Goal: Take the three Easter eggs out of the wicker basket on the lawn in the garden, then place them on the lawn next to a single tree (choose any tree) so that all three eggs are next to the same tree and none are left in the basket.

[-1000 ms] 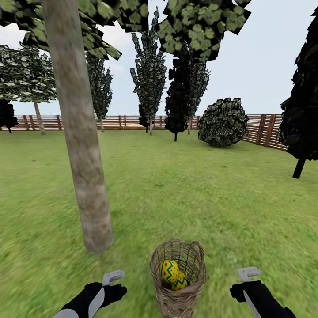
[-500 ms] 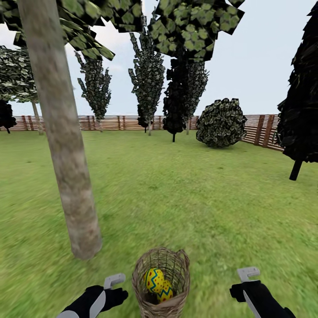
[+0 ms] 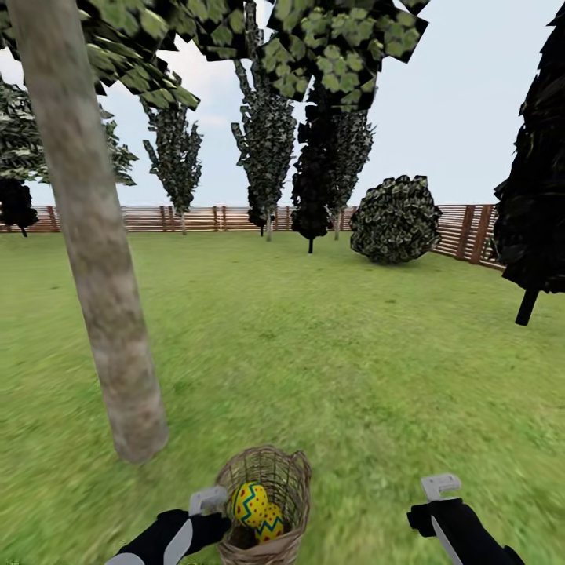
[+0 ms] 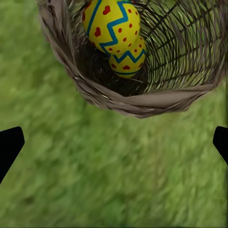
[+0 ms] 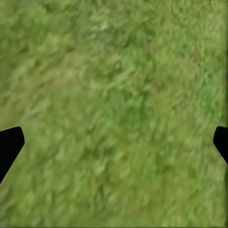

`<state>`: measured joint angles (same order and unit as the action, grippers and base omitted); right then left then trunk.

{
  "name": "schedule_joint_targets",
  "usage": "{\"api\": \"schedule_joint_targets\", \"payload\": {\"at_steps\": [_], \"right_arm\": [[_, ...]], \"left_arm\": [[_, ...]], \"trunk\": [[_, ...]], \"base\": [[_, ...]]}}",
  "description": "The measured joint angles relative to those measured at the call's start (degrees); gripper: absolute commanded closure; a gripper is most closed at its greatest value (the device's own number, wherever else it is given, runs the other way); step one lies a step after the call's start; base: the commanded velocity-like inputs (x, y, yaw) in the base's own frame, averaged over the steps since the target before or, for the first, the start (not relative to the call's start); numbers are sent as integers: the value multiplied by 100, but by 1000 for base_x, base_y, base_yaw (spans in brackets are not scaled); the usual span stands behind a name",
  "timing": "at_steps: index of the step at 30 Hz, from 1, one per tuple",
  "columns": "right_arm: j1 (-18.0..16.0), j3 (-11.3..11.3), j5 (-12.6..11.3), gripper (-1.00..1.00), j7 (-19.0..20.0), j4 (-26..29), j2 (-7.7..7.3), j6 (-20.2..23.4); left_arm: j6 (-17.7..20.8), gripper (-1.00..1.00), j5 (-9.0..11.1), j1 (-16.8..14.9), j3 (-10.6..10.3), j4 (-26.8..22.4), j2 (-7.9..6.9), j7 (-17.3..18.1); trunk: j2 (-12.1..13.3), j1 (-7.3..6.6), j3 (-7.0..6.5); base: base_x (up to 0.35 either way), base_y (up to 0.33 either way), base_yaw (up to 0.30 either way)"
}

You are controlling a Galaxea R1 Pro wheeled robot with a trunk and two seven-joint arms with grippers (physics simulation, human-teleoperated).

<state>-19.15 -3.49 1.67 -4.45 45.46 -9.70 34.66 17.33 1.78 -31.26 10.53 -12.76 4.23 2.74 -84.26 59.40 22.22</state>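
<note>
2 grippers hung low over the lawn (image 3: pixel 353 377), both spread wide with nothing between the fingers: in each wrist view the dark fingertips sat at opposite edges with only grass or basket between them. The left gripper (image 3: pixel 205 502) was just beside the wicker basket (image 3: pixel 263 541), at its left rim, while the right gripper (image 3: pixel 439 488) hovered well apart to the basket's right, over bare grass. Inside the basket 2 Easter eggs (image 4: pixel 112 23) showed clearly, one lying on the other; a 3rd may have sat beneath them, but the weave and shadow hid it. The basket stood near the foot of the tree (image 3: pixel 102 314), whose thick mottled trunk rose just to its left.

The step in hand looked like the first reach into the basket. To do it well, the left gripper would need to rise over the rim, descend straight onto the upper egg, and close gently across its narrow width without nudging the basket over.
</note>
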Motion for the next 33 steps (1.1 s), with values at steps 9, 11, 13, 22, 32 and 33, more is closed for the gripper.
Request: {"api": "schedule_joint_targets", "payload": {"at_steps": [9,11,13,22,32,33], "right_arm": [[0,-8,4,-100,-3,-9,8,1],[0,-2,8,-100,-8,-9,22,-1],[0,-1,9,-100,-6,-9,26,-2],[0,4,7,-100,-6,-1,20,6],[0,0,9,-100,-8,-1,28,7],[0,0,10,-100,-9,-1,28,7]], "left_arm": [[-118,-100,-2,0,-8,125,25,-8],[-120,-100,3,0,-8,122,12,-9],[-115,-100,4,0,-8,111,-6,-1],[-71,-100,7,0,-7,92,-44,61],[-59,-100,6,0,-7,92,-57,57],[-59,-100,6,0,-7,92,-57,55]], "trunk": [[361,-198,-162],[441,-242,-198],[522,-286,-234],[883,-483,-395],[1284,-703,-575],[1324,-725,-593]], "base": [[0,-350,289],[0,-350,294],[0,-350,294],[0,-350,294],[0,-350,294],[0,-350,294]]}}
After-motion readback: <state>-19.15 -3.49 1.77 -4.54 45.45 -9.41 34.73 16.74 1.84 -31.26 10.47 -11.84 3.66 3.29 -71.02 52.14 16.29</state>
